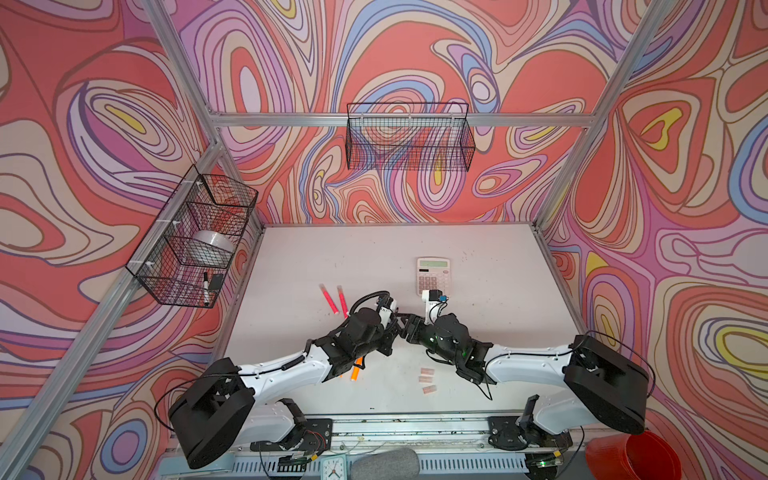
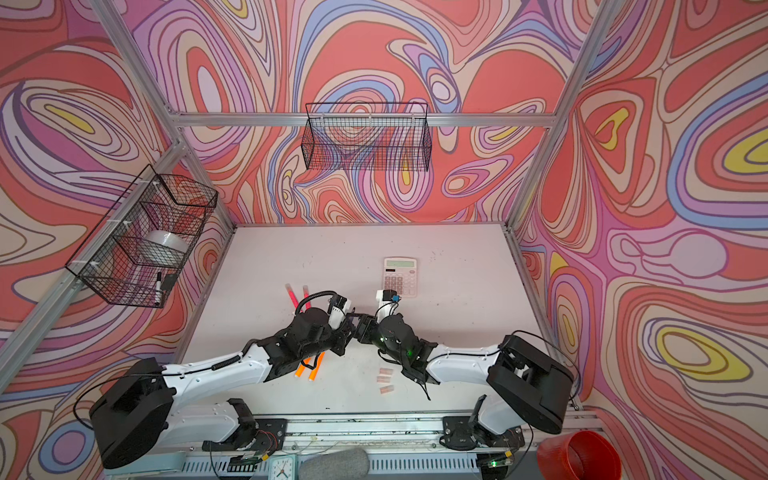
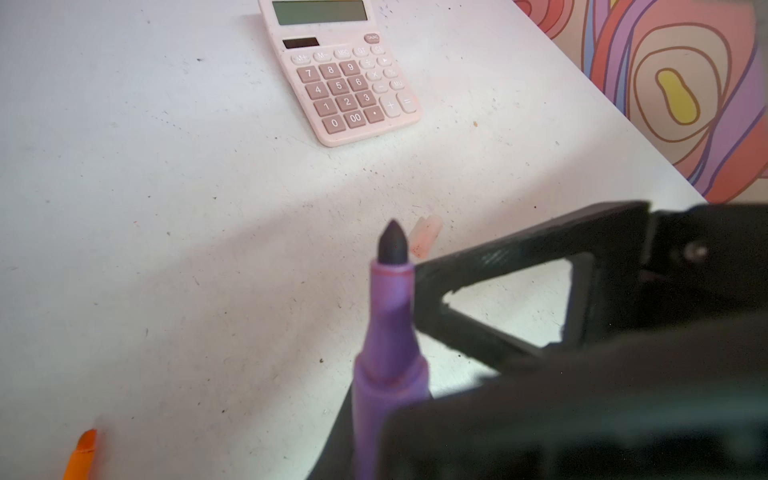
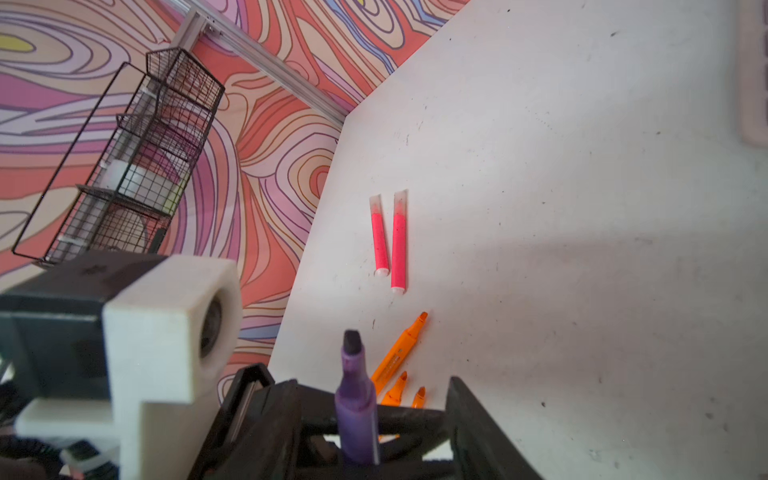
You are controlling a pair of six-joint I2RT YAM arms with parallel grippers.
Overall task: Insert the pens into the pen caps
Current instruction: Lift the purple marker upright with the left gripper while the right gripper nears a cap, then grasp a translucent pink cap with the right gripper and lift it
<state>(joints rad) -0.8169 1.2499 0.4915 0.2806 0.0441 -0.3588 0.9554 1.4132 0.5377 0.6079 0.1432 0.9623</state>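
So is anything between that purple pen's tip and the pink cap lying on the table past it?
Nothing visible. In the left wrist view the cap shows just beyond the purple pen, only bare table between; the right gripper stands beside the pen, not in front.

One purple pen [image 3: 388,332], hot-pink pens [image 4: 397,249], orange pens [image 4: 401,349], pale pink calculator [image 3: 345,83], white table [image 3: 166,208], red-lilac swirled walls [image 1: 415,50].

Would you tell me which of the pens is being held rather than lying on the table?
The purple pen, in the left gripper; the pink pens and orange pens lie on the table.
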